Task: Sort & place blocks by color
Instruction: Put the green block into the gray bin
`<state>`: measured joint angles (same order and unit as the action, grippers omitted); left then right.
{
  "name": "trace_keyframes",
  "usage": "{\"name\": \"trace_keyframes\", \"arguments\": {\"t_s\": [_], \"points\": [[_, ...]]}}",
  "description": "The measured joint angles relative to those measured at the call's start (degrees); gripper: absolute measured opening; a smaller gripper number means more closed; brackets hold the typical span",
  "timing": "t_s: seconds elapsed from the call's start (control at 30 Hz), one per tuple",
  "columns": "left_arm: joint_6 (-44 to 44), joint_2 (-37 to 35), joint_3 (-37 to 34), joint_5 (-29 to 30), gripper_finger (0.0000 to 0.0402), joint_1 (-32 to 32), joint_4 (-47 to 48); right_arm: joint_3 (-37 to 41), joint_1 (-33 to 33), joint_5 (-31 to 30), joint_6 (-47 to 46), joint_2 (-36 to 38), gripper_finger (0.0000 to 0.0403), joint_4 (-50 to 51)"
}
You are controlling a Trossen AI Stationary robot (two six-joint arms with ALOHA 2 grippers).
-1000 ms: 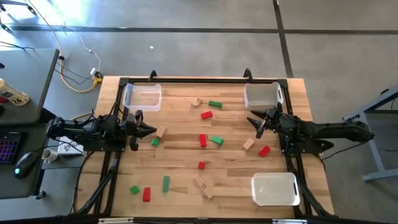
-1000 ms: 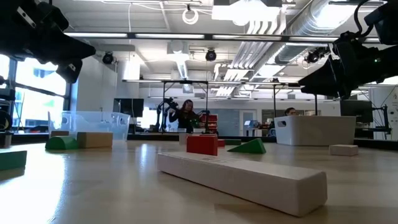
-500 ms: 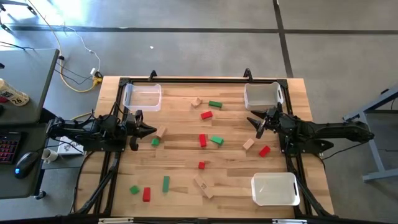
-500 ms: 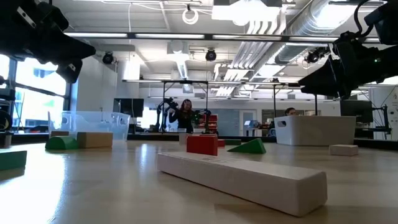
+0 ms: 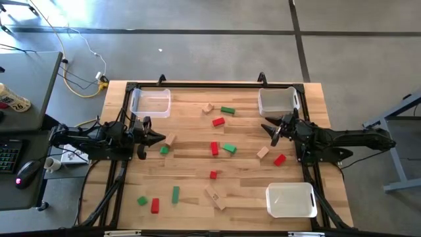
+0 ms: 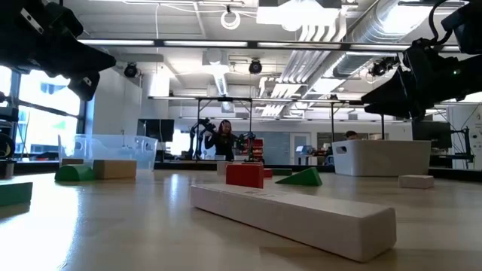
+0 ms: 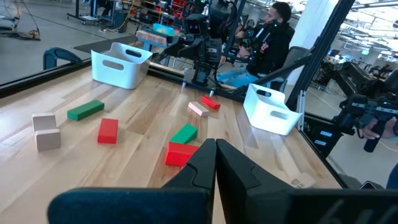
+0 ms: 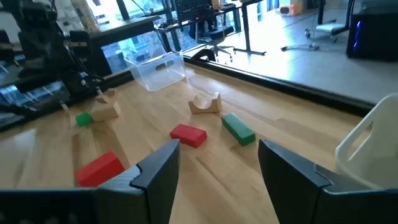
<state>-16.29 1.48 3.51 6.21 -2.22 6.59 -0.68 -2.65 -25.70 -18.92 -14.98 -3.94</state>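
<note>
Right gripper, fingers spread and empty, should descend squarely over the tan block near the bench's right edge; left gripper waits, fingers together.

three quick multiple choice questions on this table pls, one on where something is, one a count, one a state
1. In the high view, the three clear bins leave which corner of the table without one?
A upper left
B lower left
C lower right

2. How many red blocks lie out?
A three
B eight
C five

3. How are the left gripper and right gripper set?
A left shut, right open
B both open
C both shut on blocks

Answers:
1 B, bins sit at the other three corners.
2 C, five show from above.
3 A, the wrist views show left fingers together, right fingers apart.
</note>
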Motion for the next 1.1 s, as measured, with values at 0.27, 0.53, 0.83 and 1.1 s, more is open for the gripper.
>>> {"name": "trace_keyframes", "arguments": {"t_s": [0.27, 0.53, 0.83, 1.1], "points": [[-0.01, 0.01, 0.00, 0.00, 0.0001, 0.01, 0.02, 0.02, -0.01, 2.04, -9.48, 0.00, 0.0204, -0.82], [0.00, 0.02, 0.00, -0.01, 0.0001, 0.00, 0.01, 0.01, -0.01, 4.33, -9.08, 0.02, 0.0204, -14.32], [0.00, 0.02, 0.01, 0.00, 0.0001, 0.00, 0.01, -3.45, -0.01, -0.36, 3.89, -0.02, 0.0204, -27.56], [0.00, 0.02, 0.00, -0.01, 0.0001, 0.00, 0.00, -20.05, -0.01, -3.12, 12.84, -1.29, 0.0204, -6.75]]}}
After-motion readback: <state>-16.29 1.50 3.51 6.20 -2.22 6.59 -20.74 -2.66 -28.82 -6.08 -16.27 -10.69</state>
